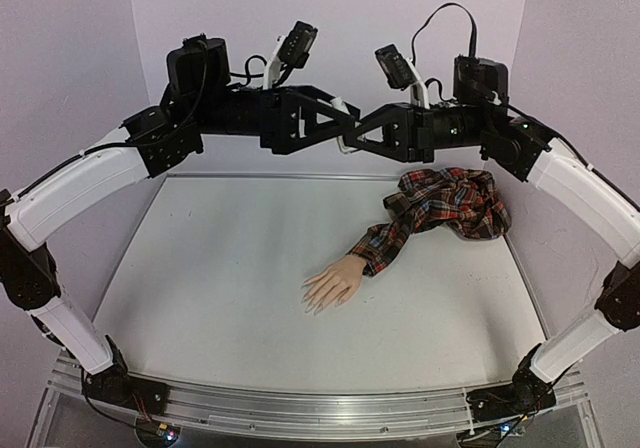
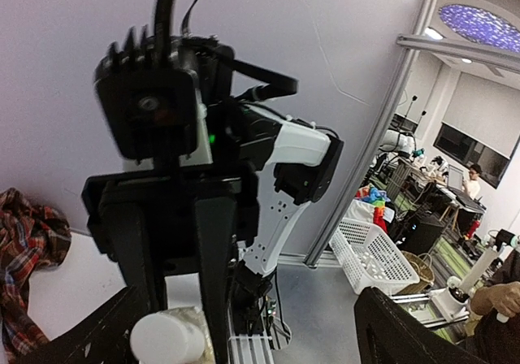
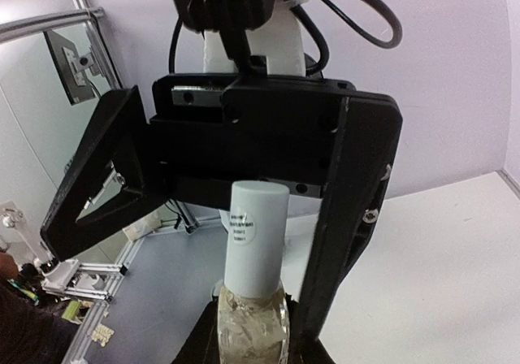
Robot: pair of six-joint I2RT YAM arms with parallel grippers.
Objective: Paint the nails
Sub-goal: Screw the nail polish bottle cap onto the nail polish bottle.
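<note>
Mannequin hand [image 1: 335, 286] on white table [image 1: 200, 268], plaid sleeve [image 1: 440, 206] behind the hand, lilac walls [image 1: 60, 48], above the hand right gripper [image 3: 248, 344] clamping clear bottle [image 3: 252, 319], left gripper [image 2: 244, 344] spread wide

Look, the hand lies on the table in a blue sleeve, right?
Not quite. The hand does lie on the table, but its sleeve is red plaid, not blue. The top view shows it.
</note>
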